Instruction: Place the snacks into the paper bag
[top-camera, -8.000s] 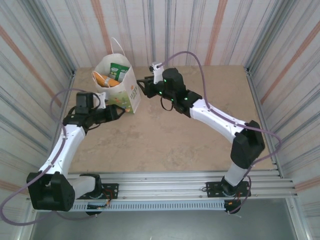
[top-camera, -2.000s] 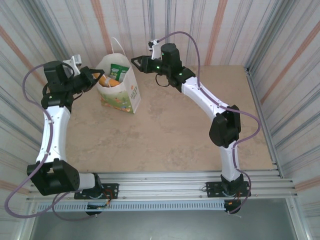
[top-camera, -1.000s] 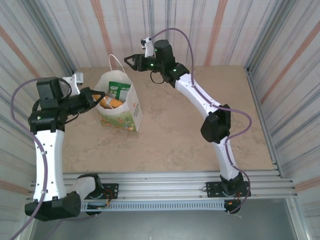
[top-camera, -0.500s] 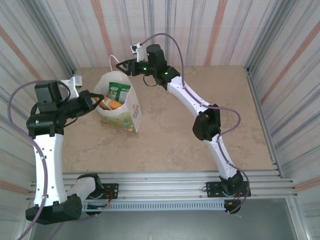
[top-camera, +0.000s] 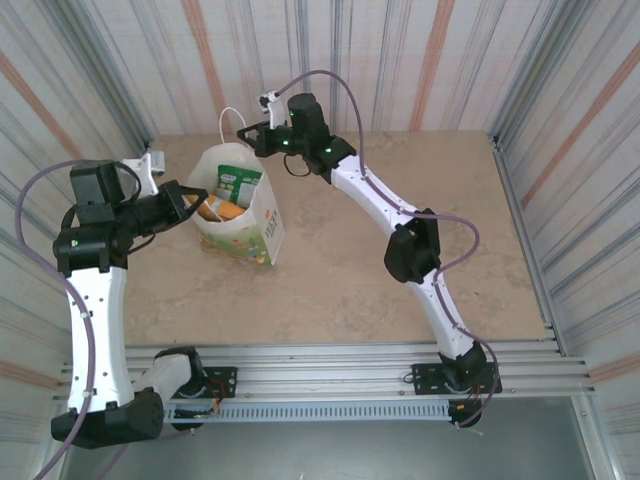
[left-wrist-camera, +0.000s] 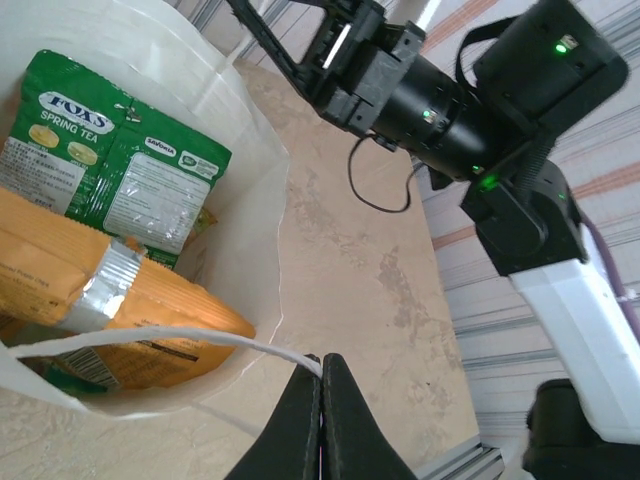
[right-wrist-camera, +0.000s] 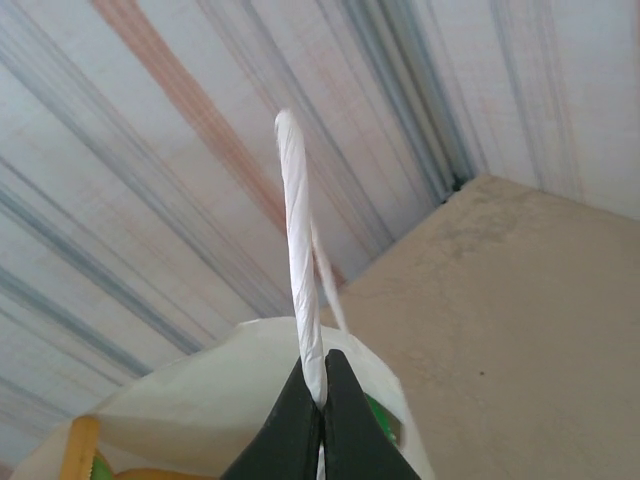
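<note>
The white paper bag (top-camera: 262, 215) stands upright at the back left of the table. Inside it lie snacks: a green FOX'S packet (top-camera: 236, 183) (left-wrist-camera: 90, 130) and an orange packet (top-camera: 222, 208) (left-wrist-camera: 100, 300). My left gripper (top-camera: 195, 200) (left-wrist-camera: 321, 362) is shut on the bag's left loop handle (left-wrist-camera: 150, 340). My right gripper (top-camera: 243, 132) (right-wrist-camera: 323, 375) reaches over from the right and is shut on the far loop handle (right-wrist-camera: 300, 250), which stands up straight from the jaws. The bag's rim (right-wrist-camera: 230, 400) sits just below those fingers.
Pale striped walls (top-camera: 400, 60) close in the table at the back and both sides. Bare beige tabletop (top-camera: 400, 260) stretches right of the bag and in front of it. The aluminium rail (top-camera: 330, 365) with the arm bases runs along the near edge.
My right gripper has swung left to the bag's far handle and closed on it. The left gripper has moved up and closed on the left handle.
</note>
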